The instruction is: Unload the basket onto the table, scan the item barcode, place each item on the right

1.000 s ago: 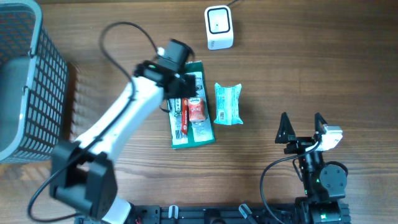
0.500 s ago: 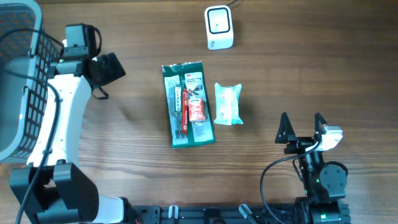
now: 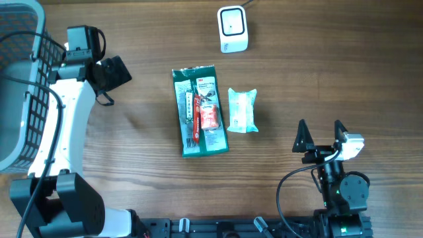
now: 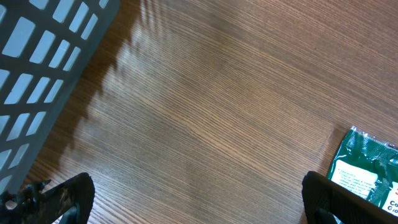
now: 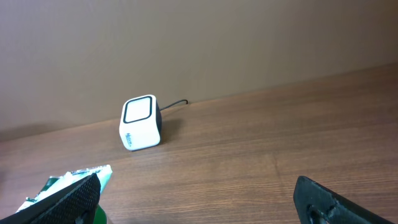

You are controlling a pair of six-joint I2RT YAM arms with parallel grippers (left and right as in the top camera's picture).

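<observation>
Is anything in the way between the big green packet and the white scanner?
Nothing visible is. Only bare wooden table lies between the green packet and the white scanner. The small teal packet lies beside the green one, off that path.

On the wooden table (image 3: 330,79) lie a green packet (image 3: 200,111), mint pouch (image 3: 242,110), white scanner (image 3: 232,29) and grey basket (image 3: 20,39).

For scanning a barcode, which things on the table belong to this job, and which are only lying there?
For the job:
- scanner
- green pack
- teal packet
(Which of the two packs gets scanned is not clear.)

Lying about:
- basket, probably not needed for the scan itself
</observation>
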